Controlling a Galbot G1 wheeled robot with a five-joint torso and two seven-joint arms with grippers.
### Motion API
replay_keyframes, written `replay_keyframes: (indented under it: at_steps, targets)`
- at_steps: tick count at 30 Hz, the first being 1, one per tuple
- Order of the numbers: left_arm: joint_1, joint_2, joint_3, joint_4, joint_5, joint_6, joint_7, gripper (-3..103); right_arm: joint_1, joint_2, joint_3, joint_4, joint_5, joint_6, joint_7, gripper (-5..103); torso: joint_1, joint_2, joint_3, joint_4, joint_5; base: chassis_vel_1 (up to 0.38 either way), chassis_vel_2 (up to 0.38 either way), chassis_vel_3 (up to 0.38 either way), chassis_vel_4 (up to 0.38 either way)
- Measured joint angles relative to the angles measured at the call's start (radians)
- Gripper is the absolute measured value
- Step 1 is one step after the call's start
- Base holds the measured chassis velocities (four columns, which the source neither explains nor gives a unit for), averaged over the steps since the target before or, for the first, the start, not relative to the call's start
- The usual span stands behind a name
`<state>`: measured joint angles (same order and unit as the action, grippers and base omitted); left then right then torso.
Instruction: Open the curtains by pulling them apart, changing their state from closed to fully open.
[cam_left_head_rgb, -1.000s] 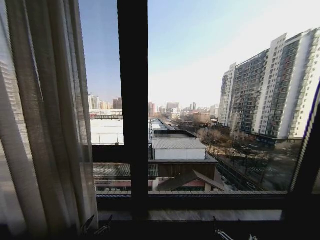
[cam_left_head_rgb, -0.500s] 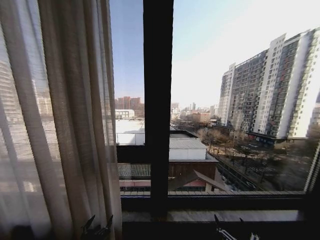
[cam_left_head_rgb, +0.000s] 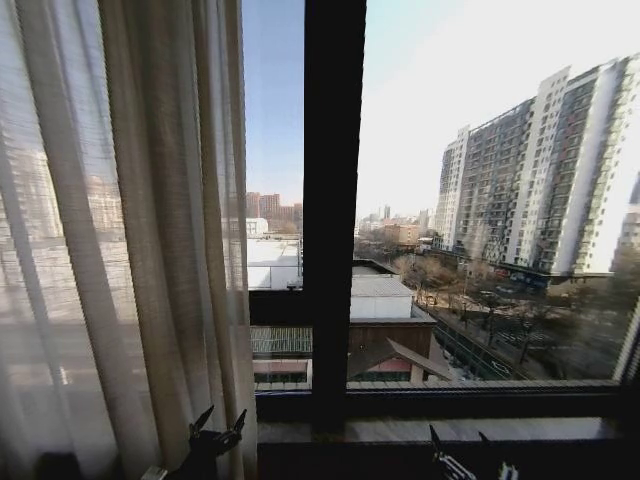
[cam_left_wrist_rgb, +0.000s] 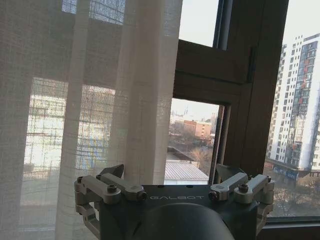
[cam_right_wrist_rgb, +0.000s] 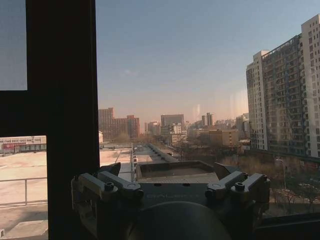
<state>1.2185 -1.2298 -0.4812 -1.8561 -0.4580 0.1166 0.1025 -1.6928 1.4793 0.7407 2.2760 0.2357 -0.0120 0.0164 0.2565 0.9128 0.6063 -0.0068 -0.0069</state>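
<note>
Curtain: 1 sheer cream-white panel (cam_left_head_rgb: 120, 240) hangs in vertical pleats over the left part of the head view, from the top edge down to the bottom edge. It looks tan where the folds bunch near its inner edge, and pale buildings show through the thinner cloth.
Curtain edge: the inner edge stops just left of the dark vertical window bar (cam_left_head_rgb: 333, 210), with a narrow strip of bare glass between them.
Glass to the right: uncovered, showing blue sky, low rooftops and a tall apartment block (cam_left_head_rgb: 545, 170).
Sill: a dark horizontal frame rail (cam_left_head_rgb: 450, 402) runs along the bottom of the glass.
Left pincer: (cam_left_head_rgb: 218, 428) sits low in the head view, right at the curtain's lower inner edge, with its 2 dark fingertips spread apart and pointing up. From the left wrist camera the pincer (cam_left_wrist_rgb: 172, 176) stands open with nothing between its fingers, and the curtain (cam_left_wrist_rgb: 85, 115) hangs close ahead of it; I cannot tell whether they touch.
Right pincer: (cam_left_head_rgb: 462, 462) sits at the bottom edge of the head view, below the bare glass, well apart from the curtain. From the right wrist camera it (cam_right_wrist_rgb: 170, 172) is open and empty, facing the window.
</note>
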Motion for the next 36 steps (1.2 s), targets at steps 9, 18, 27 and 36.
replay_keyframes:
  at_steps: [9, 18, 27, 36]
  targets:
    - [-0.120, -0.025, 0.105, 0.039, 0.020, 0.007, -0.229, 100, -0.004, 0.017, 0.001, -0.001, -0.011, 0.011, -0.003, 100, 0.000, 0.000, 0.000, -0.0003, 0.0003, 0.000, 0.000, 0.000, 0.000]
    - [-0.158, -0.046, 0.105, 0.062, 0.022, 0.008, -0.432, 100, -0.005, 0.036, -0.007, -0.009, -0.031, 0.012, -0.023, 100, 0.000, 0.000, 0.000, 0.0000, -0.0001, 0.000, 0.000, 0.000, 0.000]
    - [-0.174, -0.046, 0.068, 0.095, 0.024, 0.004, -0.451, 100, -0.011, 0.043, -0.008, -0.002, -0.041, 0.016, -0.038, 100, 0.000, 0.000, 0.000, -0.0002, -0.0002, 0.000, 0.000, 0.000, 0.000]
    - [-0.065, 0.014, -0.083, 0.052, -0.014, 0.037, -0.179, 100, -0.011, 0.031, -0.004, 0.005, -0.038, 0.021, -0.038, 100, 0.000, 0.000, 0.000, 0.0003, -0.0002, 0.000, 0.000, 0.000, 0.000]
